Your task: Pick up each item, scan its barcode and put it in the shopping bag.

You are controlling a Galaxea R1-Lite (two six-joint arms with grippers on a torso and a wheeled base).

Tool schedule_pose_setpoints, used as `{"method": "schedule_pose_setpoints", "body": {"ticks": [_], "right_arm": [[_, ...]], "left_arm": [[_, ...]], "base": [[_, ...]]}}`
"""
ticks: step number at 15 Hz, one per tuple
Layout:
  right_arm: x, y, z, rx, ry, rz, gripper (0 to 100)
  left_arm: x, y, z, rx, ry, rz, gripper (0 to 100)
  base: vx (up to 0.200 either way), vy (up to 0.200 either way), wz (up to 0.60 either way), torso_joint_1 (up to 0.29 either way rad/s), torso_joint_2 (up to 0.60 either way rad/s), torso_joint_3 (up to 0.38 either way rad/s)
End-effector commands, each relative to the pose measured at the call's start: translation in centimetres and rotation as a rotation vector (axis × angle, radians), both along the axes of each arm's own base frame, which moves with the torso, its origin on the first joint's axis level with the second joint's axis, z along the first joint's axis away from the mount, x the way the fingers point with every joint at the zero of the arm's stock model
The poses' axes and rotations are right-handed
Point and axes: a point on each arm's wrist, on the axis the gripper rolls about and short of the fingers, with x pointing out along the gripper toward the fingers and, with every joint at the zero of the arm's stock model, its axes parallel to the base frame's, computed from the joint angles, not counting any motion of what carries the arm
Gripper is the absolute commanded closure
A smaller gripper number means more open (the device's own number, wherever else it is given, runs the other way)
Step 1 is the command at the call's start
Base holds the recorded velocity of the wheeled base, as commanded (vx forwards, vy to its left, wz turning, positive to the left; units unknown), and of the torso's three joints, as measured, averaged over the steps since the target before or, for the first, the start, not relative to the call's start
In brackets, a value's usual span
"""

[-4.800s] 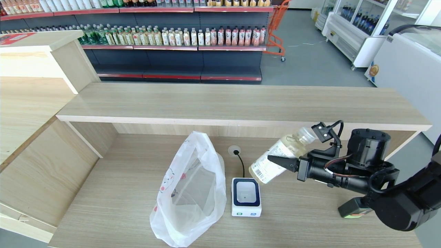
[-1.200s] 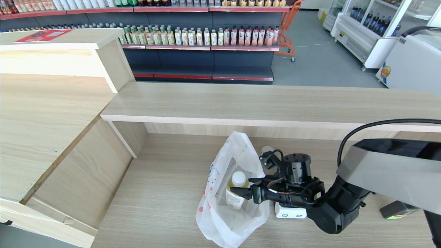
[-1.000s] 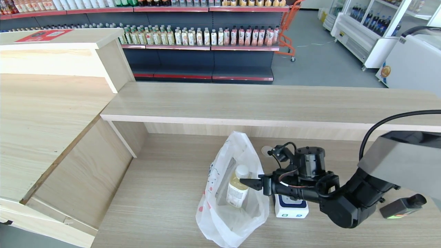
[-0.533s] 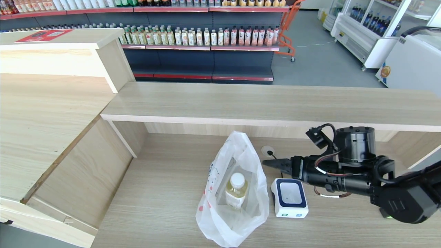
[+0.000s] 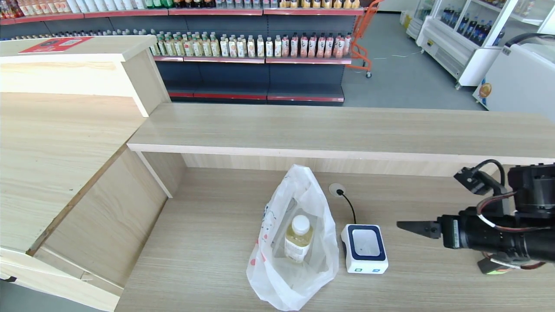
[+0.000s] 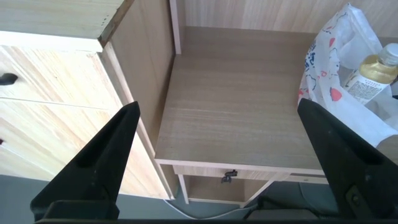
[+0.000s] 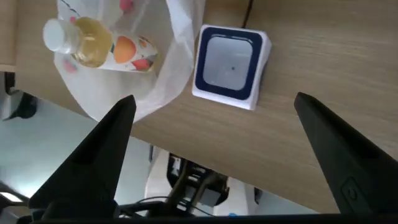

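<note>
From the head view, a bottle of pale yellow drink stands upright inside the white shopping bag near the middle of the desk. The scanner sits just beside the bag, on the side toward the desk's right edge. The right gripper hangs empty over the right part of the desk, well apart from both. A small dark item, half hidden under that arm near the right edge, may be the next to scan. The left wrist view shows the left gripper with fingers spread wide and empty off the desk's near-left corner, the bag at the far side. In the right wrist view, the fingers are also spread, holding nothing above the scanner and bagged bottle. One item appears packed.
</note>
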Motion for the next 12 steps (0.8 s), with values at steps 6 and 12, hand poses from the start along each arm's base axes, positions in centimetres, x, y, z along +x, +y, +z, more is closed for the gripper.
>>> {"method": "schedule_pose_setpoints", "body": {"ticks": [6, 12], "right_arm": [[-6.2, -4.8, 2.3, -0.266, -0.023, -0.21, 0], [-6.4, -4.9, 1.9, -0.293, 0.001, -0.251, 0]], "left_arm": [[0.0, 0.0, 0.0, 0.0, -0.001, 0.0, 0], [0.0, 0.0, 0.0, 0.0, -0.001, 0.0, 0]], "base": [[0.0, 0.0, 0.0, 0.0, 0.0, 0.0], [-0.033, 0.0, 0.0, 0.002, 0.0, 0.001]]}}
